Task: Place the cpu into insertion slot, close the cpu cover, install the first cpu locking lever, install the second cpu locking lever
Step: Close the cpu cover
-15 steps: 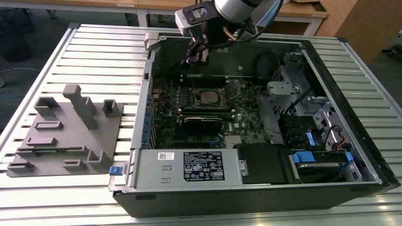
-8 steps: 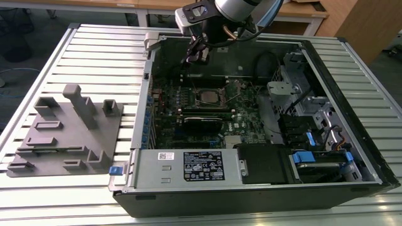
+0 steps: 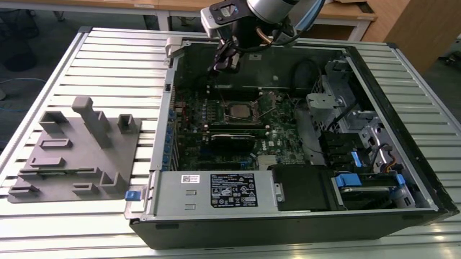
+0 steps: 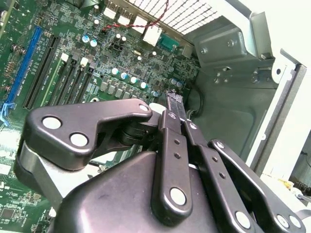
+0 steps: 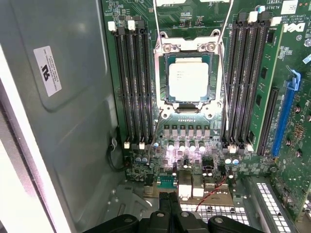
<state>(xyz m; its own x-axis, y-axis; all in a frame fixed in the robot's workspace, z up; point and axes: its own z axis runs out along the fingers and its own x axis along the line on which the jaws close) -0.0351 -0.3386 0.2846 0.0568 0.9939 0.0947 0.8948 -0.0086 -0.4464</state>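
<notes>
The cpu (image 5: 188,80) lies flat in the insertion slot (image 5: 187,108) on the green motherboard, its silver top showing. The cpu cover (image 5: 188,46) lies down around it as a silvery frame. Thin wire levers (image 5: 224,87) run along the socket's sides; whether they are hooked down I cannot tell. In the exterior view the socket (image 3: 240,111) sits mid-board, and my gripper (image 3: 224,62) hangs above the case's far wall, apart from it. The gripper (image 4: 174,101) has its black fingertips pressed together, shut on nothing, and its tips (image 5: 170,201) hang over the board's connector edge.
Black memory slots (image 5: 133,82) flank the socket on both sides, with a blue card slot (image 5: 286,111) beyond. The open case holds a power supply (image 3: 216,189) and a drive cage with blue tabs (image 3: 360,181). A grey fixture block (image 3: 72,151) sits on the slatted table at the exterior view's left.
</notes>
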